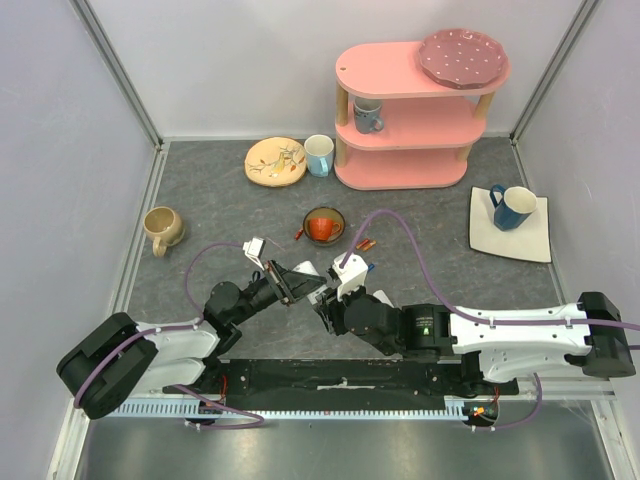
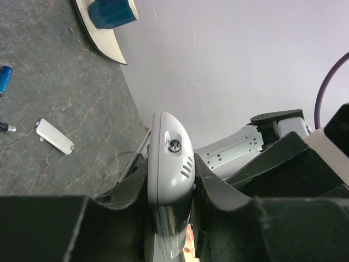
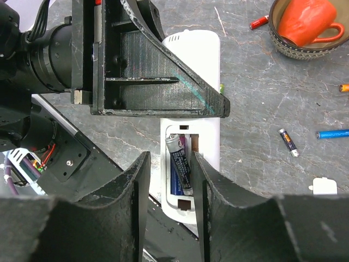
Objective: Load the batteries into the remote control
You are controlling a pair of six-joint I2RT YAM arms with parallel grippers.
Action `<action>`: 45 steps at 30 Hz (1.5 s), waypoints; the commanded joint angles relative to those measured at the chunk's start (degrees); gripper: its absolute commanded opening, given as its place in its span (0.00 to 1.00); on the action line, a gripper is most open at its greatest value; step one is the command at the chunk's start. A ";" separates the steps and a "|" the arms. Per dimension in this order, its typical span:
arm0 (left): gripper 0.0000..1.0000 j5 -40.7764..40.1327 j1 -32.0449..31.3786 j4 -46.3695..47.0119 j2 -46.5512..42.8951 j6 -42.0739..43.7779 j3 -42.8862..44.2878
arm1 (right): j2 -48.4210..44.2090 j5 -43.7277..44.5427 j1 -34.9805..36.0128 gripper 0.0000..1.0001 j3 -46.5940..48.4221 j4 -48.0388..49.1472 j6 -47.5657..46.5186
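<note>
The right pincer (image 3: pixel 170 157) stands directly over the open battery compartment of the remote control (image 3: pixel 207 139). Its two fingers are partly spread, one on each side of a dark blue and silver battery (image 3: pixel 179 164) that lies in the compartment. The wrist view is too steep to show whether the pads touch this battery. The battery lies aslant to the remote's long axis, which runs straight away from the right pincer, in line with its fingers. The left pincer (image 2: pixel 170 180) is pressed together on the remote control across its width. It holds the remote clear of the surface (image 1: pixel 420 230), between the two arms, with the compartment facing the right arm. The right arm is therefore nearer to the compartment, and any seating press would probably be along that axis. Further out on the surface lie the detached white battery cover (image 3: pixel 324 185) and loose batteries: dark (image 3: pixel 289 143), blue (image 3: pixel 332 134), orange (image 3: pixel 343 87) and red (image 3: pixel 259 23). Beyond them, a dark patterned bowl (image 3: pixel 283 46) holds an orange mug (image 3: pixel 305 22). At the right side, a blue mug (image 1: pixel 513 207) stands on a white square plate (image 1: pixel 535 245). A pink shelf (image 1: pixel 415 175) carries a grey-blue mug (image 1: pixel 367 117) on its middle tier and a dotted pink plate (image 1: pixel 462 57) on top.
</note>
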 commanded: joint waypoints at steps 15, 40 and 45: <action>0.02 1.68 -0.06 9.33 -0.06 0.43 1.83 | -2.78 9.15 -0.45 0.48 1.96 -7.21 1.14; 0.02 1.77 -0.24 10.03 1.17 0.34 1.75 | -3.74 3.70 -0.45 0.57 3.28 -5.28 -2.55; 0.02 1.77 -0.24 9.94 1.17 0.52 1.40 | -5.06 3.35 -0.36 0.58 4.50 -5.19 -2.47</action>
